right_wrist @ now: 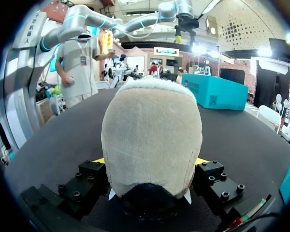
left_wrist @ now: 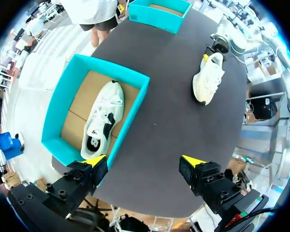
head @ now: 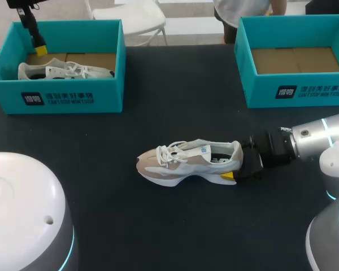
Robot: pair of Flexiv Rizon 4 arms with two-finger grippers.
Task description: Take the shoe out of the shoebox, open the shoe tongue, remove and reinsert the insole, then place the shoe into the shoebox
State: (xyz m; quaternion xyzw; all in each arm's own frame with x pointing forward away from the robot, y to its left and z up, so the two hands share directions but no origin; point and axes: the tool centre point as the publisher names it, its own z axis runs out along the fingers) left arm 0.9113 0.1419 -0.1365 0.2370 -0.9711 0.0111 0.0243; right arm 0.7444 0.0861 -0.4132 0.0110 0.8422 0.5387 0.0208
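the shoe (head: 186, 162) lies on its sole at the middle of the dark table (head: 101, 214), toe toward 9 o'clock and heel toward 3 o'clock, where the right gripper (head: 240, 165) clasps the heel from both sides. at 10 o'clock the left gripper (left_wrist: 144, 162) hangs above the left shoebox (head: 73, 99), its fingers spread wide and grasping nothing. a second shoe (head: 62, 70) lies inside that box. the right shoebox (head: 294, 93) stands at 2 o'clock.

The beige-and-white shoe (head: 186, 162) sat upright on its sole, well apart from the teal right shoebox (head: 296, 93), heel end nearer it. That box stood open-topped.
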